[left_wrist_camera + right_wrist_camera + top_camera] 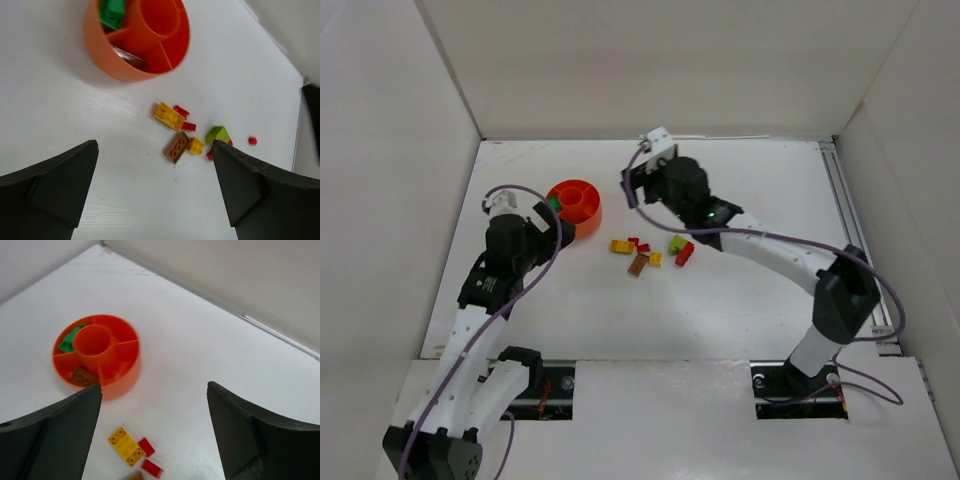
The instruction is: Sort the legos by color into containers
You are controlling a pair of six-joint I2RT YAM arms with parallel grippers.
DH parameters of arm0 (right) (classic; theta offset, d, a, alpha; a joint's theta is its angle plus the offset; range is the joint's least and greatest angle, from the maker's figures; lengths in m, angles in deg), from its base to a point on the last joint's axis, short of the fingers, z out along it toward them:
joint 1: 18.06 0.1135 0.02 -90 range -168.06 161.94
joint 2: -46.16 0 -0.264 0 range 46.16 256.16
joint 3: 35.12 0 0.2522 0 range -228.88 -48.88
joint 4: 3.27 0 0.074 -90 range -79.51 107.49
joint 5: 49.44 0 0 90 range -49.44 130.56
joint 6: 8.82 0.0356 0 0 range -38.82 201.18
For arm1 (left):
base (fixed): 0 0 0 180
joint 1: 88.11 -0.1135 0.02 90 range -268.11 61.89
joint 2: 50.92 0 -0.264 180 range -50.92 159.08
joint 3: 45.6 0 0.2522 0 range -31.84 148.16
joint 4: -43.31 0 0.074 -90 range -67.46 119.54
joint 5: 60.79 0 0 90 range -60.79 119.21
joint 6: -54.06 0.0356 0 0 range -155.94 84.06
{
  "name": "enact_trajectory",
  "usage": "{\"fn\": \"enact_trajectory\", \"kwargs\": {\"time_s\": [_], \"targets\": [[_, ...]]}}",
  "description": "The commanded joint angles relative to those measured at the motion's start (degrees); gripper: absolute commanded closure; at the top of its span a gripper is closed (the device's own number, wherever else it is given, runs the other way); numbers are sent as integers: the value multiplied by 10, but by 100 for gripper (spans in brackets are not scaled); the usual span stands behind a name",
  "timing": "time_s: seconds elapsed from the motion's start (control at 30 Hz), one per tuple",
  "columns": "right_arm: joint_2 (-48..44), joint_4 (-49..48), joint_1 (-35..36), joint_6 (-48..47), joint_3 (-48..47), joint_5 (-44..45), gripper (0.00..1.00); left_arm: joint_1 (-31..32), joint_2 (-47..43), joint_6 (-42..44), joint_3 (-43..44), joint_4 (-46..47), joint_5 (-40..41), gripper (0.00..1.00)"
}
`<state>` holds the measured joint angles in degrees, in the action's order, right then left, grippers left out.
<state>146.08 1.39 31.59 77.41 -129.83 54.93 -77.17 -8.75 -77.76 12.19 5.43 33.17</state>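
Lying studs-up, glossy yellow brick [169,116] and brown brick [177,147] point roughly crosswise, near the round orange bowl [115,65]; left gripper [155,143] and right gripper [155,386] gape wide, empty.

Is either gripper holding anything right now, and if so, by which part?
Nothing is held. The left gripper and right gripper are both open, with nothing between their fingers; the loose legos lie on the table.

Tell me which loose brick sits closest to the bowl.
The larger yellow brick, at the cluster's end facing the orange bowl; the small yellow brick lies farther off.
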Motion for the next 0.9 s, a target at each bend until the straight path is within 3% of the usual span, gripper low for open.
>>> {"fn": "enact_trajectory", "kwargs": {"time_s": [0.0,0.07,0.17,0.2,0.23,0.3,0.47,0.5,0.63,0.87], "targets": [[-65,84,-102,139,80,-78,10,21,57,83,6,96,-158,6],[-117,84,-145,160,128,-149,10,68,111,83,1,114,-153,15],[-174,89,-205,160,202,-190,10,170,180,109,17,128,-59,15],[-184,89,-216,160,215,-213,10,190,199,120,17,128,-46,16],[-194,89,-235,160,236,-227,10,206,216,151,24,145,-40,24],[-213,104,-249,143,250,-260,11,237,265,188,16,184,-46,26],[-226,127,-271,120,261,-290,12,270,362,277,36,238,-81,29],[-226,132,-278,120,261,-297,12,270,391,293,51,239,-71,35],[-226,132,-290,115,261,-312,13,290,458,322,94,210,-39,43],[-242,132,-315,109,273,-328,13,303,505,343,99,205,-4,43]]}}
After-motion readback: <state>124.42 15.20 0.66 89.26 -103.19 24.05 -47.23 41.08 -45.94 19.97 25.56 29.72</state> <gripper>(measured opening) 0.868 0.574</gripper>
